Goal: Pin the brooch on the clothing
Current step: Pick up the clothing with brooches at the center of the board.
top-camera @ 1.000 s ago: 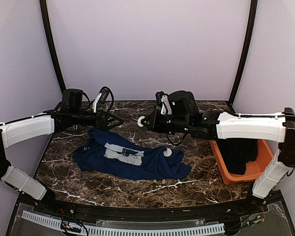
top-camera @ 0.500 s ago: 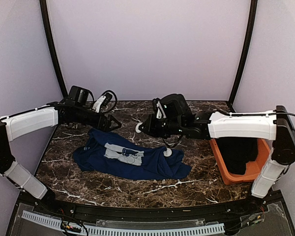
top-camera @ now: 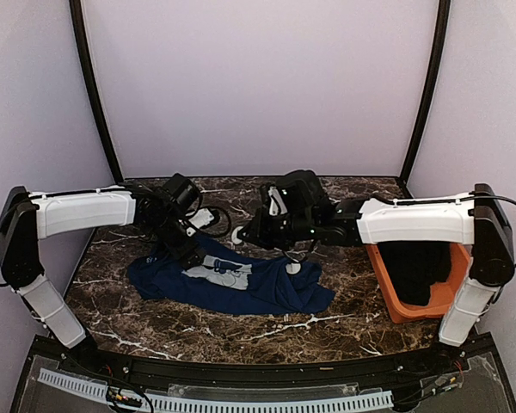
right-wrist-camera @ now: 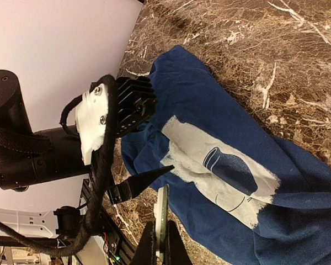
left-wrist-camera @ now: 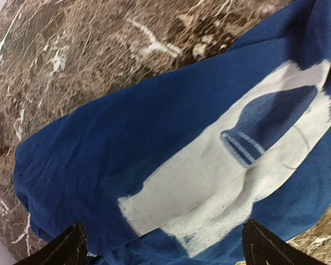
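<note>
The worktop (top-camera: 198, 331) looks like dark brown stone with white veins, smooth and a little shiny. The navy T-shirt (top-camera: 258, 294) in its middle is soft, dull cloth full of wrinkles, and its pale print (left-wrist-camera: 209, 182) looks flat and chalky with ragged edges. At the right edge, the orange bin (top-camera: 385, 288) looks like smooth plastic, with black cloth (top-camera: 417, 267) inside.

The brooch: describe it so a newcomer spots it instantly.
On the marble table lies a navy T-shirt; the right arm reaches above its far edge. The brooch is the small white disc pinched in its fingers, unlike the similar disc lying on the shirt.
</note>
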Available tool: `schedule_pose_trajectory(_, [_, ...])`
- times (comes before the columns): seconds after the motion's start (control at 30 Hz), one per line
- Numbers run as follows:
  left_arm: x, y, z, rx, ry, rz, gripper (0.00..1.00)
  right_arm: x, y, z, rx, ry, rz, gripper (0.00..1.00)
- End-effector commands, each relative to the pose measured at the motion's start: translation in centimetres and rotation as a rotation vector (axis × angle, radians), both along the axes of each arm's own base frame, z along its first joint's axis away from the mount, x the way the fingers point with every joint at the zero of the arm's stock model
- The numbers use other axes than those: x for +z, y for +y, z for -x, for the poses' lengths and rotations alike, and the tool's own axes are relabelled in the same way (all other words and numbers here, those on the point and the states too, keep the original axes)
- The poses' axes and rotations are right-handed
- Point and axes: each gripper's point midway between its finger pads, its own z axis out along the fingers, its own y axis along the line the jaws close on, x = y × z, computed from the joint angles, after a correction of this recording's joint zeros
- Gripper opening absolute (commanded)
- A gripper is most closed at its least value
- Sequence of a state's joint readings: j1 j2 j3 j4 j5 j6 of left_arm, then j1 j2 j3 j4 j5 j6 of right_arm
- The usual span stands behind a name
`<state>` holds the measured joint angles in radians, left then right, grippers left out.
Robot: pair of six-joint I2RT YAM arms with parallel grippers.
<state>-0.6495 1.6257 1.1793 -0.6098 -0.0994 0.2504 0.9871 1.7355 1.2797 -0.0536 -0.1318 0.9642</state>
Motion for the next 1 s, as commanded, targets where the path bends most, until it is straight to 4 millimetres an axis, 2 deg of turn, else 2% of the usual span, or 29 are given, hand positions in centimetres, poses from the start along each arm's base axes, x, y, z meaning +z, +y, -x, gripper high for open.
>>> schedule_pose_trajectory(0.0, [0.3, 3.4, 0.0, -0.026, -0.063, -0.22, 0.97, 0.1, -0.5, -0.1, 0.008, 0.003, -0.028, 0.0])
schedule_pose_trajectory(0.13, [-0.1, 4.1, -0.2, -0.043, -0.09, -0.289, 0.94, 0.1, -1.1, 0.0, 0.008, -0.003, -0.029, 0.0])
schedule_pose_trajectory(0.3, [-1.4, 3.8, -0.4, -0.069, -0.05, -0.335, 0.83, 0.2, -1.3, 0.2, 0.017, -0.003, -0.031, 0.0])
schedule_pose_trajectory(0.5, [-1.5, 4.0, -0.3, -0.074, -0.055, -0.34, 0.73, 0.2, -2.0, 0.3, 0.009, -0.005, -0.029, 0.0])
schedule_pose_trajectory(0.7, [-1.8, 4.3, -1.0, -0.061, -0.072, -0.373, 0.51, 0.5, -1.8, 0.3, 0.017, -0.012, -0.047, 0.0])
schedule_pose_trajectory(0.97, [-2.6, 4.1, -0.3, -0.074, -0.027, -0.366, 0.46, 0.2, -1.9, 0.4, 0.018, -0.003, -0.05, 0.0])
